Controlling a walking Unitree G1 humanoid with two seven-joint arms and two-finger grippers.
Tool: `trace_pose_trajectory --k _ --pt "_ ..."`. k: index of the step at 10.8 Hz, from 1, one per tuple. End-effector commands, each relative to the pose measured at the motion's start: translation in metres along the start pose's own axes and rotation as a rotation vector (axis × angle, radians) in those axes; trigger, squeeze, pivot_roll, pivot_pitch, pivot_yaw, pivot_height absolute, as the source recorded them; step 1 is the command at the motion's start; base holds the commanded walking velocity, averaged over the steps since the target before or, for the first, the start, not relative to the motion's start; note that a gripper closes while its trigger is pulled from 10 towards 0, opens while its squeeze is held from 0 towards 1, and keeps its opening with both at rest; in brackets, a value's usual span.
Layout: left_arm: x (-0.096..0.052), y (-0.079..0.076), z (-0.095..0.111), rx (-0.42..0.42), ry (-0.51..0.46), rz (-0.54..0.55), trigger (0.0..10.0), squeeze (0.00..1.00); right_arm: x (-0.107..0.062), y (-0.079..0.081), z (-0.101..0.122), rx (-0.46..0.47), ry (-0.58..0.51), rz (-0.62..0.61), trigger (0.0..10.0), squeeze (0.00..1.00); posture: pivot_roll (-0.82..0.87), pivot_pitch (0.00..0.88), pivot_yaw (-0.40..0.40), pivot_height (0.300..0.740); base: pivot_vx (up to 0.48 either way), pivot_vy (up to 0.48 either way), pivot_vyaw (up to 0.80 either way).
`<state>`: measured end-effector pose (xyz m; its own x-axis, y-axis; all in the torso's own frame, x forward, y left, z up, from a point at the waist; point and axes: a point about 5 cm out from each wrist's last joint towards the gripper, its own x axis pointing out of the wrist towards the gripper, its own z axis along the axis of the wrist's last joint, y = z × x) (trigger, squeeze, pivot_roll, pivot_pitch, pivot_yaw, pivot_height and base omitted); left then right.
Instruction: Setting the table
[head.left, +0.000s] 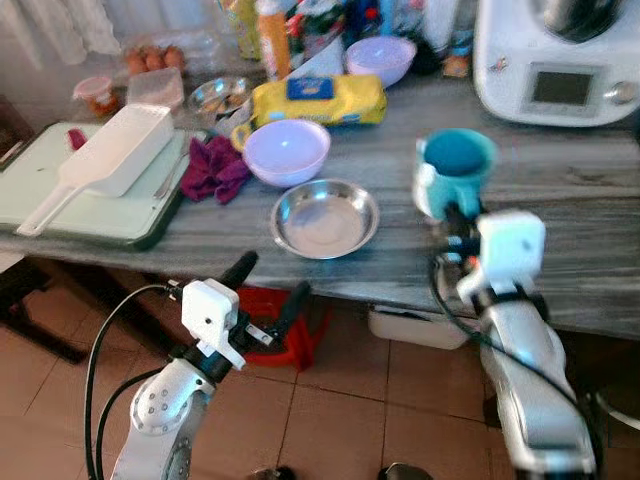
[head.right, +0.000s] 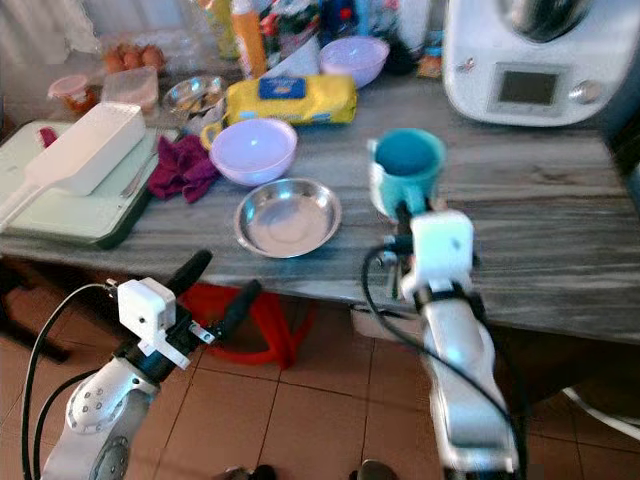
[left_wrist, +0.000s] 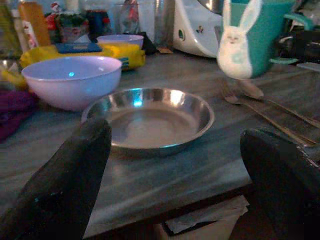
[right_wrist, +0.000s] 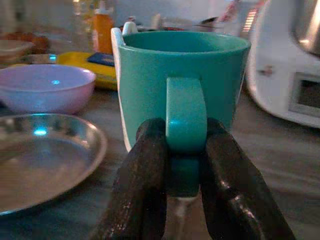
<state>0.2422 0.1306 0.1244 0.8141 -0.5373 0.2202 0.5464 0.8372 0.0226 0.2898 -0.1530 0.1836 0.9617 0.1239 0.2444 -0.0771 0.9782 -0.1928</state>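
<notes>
A: Grey wood-grain table (head.left: 560, 220), crowded along the back. White kitchen appliance (head.left: 556, 55) at the far right; pale green cutting board (head.left: 95, 205) on the left with a white handled container (head.left: 110, 160) lying on it. Then a yellow packet (head.left: 318, 98), a lilac bowl (head.left: 287, 151), and a steel dish (head.left: 325, 217) near the front edge.

B: And the task piece?

A: Teal mug (right_wrist: 182, 82), held upright above the table, just right of the steel dish. White rabbit figure on its side, seen from the left wrist. Right gripper (right_wrist: 184, 200) is clamped on the mug's handle, one finger on each side.

B: How will it handle?

A: Looks ceramic: rigid, fairly heavy for its size, glazed and likely slick, chips if knocked. The handle grip sits off-centre, so I'd expect it to want to swing; keep it level and move slowly.

B: Left side?

A: Left gripper (head.left: 262, 288) hovers just above the table edge, fingers spread wide, holding nothing, facing the steel dish. That dish is light and stiff; its thin rim is the place to pinch.

B: Smaller bits?

A: A fork and a spoon lying near the mug.
</notes>
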Motion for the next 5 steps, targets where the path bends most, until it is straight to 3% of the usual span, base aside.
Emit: trace_pose_trajectory --k 1,5 --pt "-0.003 0.000 0.001 0.005 0.001 -0.003 10.0 0.00 0.004 -0.002 0.003 0.008 -0.016 0.010 10.0 0.00 -0.10 0.222 0.088 0.740 0.000 0.000 0.00" --pt "-0.006 0.001 -0.006 -0.010 0.010 -0.018 10.0 0.00 0.032 -0.008 0.015 -0.018 -0.072 0.023 10.0 0.00 -0.07 0.249 0.105 0.740 0.000 0.000 0.00"
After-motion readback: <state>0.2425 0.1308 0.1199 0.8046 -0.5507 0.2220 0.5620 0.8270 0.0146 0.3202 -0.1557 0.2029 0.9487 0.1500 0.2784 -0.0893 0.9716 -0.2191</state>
